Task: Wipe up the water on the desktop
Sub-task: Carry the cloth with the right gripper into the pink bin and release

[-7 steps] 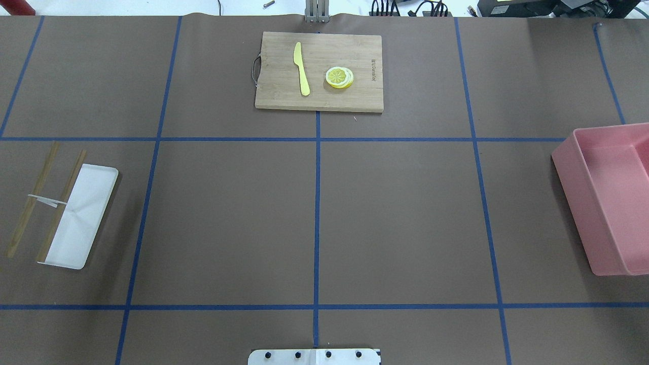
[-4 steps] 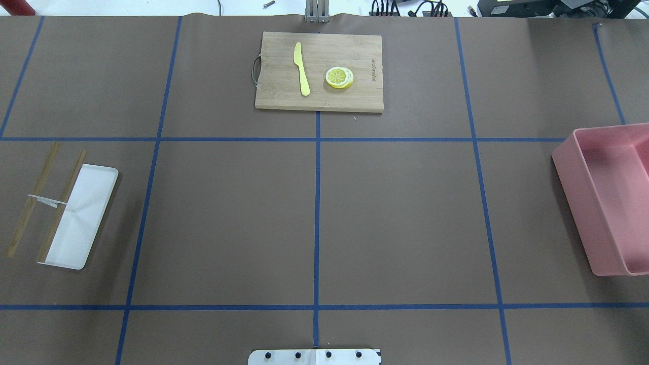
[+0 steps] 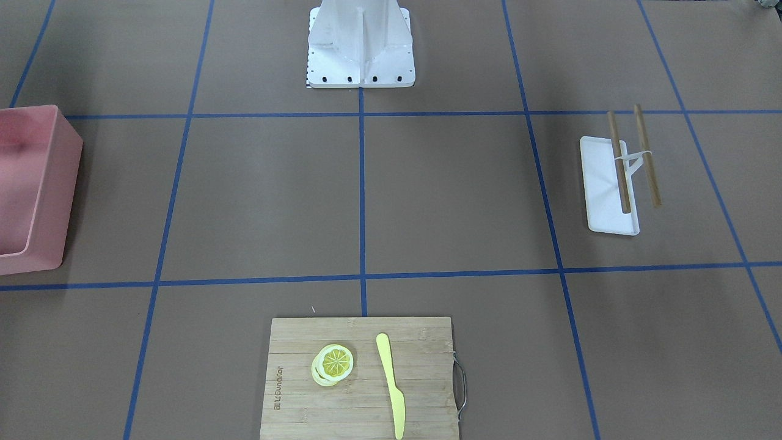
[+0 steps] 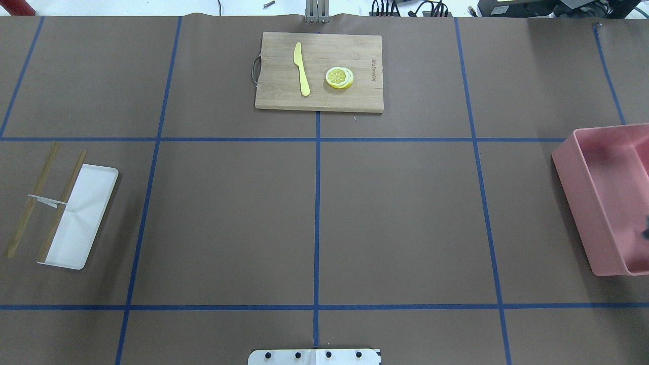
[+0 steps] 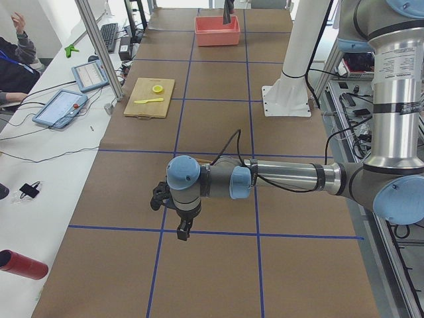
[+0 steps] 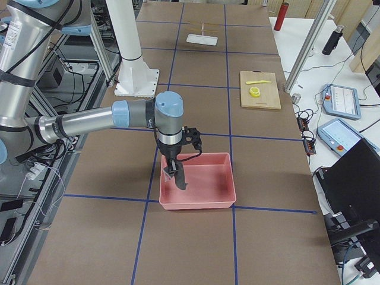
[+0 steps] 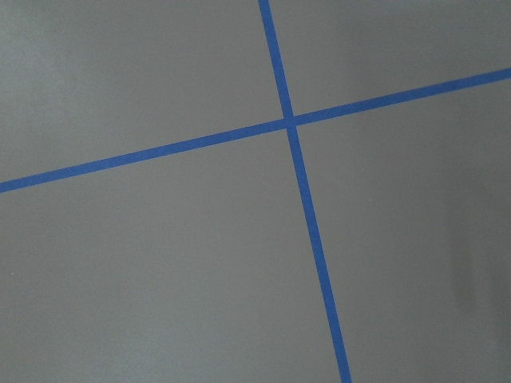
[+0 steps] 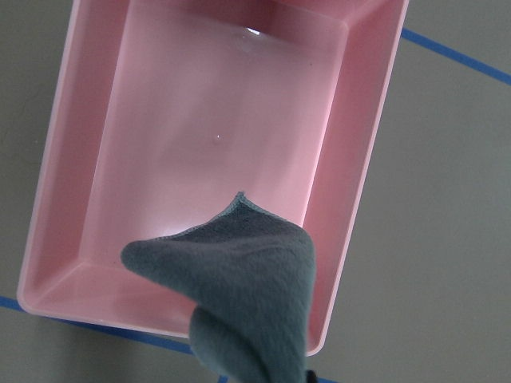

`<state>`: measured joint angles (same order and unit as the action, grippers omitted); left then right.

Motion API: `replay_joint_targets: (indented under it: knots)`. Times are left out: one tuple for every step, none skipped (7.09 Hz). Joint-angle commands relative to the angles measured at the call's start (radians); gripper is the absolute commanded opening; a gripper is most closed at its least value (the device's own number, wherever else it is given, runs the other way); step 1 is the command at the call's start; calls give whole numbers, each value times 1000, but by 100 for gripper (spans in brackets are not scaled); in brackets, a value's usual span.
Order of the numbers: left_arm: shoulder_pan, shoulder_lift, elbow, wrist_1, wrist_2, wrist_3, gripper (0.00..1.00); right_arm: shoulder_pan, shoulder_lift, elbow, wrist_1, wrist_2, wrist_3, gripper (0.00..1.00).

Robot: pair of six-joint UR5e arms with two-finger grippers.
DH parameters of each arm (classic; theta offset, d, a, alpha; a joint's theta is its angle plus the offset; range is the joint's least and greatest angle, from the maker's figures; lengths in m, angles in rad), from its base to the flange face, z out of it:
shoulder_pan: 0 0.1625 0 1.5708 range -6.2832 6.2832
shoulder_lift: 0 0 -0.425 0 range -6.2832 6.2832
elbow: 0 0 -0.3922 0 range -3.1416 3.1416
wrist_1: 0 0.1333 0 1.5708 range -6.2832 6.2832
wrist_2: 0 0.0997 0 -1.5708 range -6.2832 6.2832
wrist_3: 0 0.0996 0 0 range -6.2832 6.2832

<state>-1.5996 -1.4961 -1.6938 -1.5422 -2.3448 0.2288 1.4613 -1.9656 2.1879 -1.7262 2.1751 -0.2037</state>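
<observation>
**Desktop** [image 4: 395,218]: brown, taped grid. No water shows on it in any view, so the wet spot cannot be placed.

**Bin** [image 4: 573,203]: pink, at 3 o'clock on the desktop.

**Cloth** [image 8: 239,295]: grey-blue, bunched, dangling over the bin's interior.

**Right gripper** [image 6: 171,168]: above the bin with the cloth hanging beneath it. Whether the pincer is clamped cannot be told.

**Left gripper** [image 5: 183,230]: out toward 9 o'clock over bare desktop. Pincer state cannot be told.

**Handling note** (judged step: putting the cloth into the bin):
- Lower the cloth into the bin.
- Stay over the bin and let the cloth go there.
- Keep clear of the board [image 4: 274,96] at 12 o'clock.
</observation>
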Motion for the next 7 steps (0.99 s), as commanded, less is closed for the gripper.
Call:
replay_joint_targets:
  knots:
    - [3,-1,2,-1,-1,0,99,2,31,-63,52,5,10,100]
    - [4,-1,2,-1,-1,0,99,4,34,-72,53,-6,15,100]
    - [4,0,2,1,-1,0,99,4,39,-107,54,-11,23,100]
    - [4,4,2,-1,-1,1,99,5,45,-111,59,-11,24,100]
    - [4,4,2,-1,-1,1,99,11,54,-111,56,9,27,100]
    - [6,4,2,-1,-1,1,99,14,65,-102,59,8,12,100]
    - [6,5,2,-1,-1,1,99,13,106,-127,57,-1,20,100]
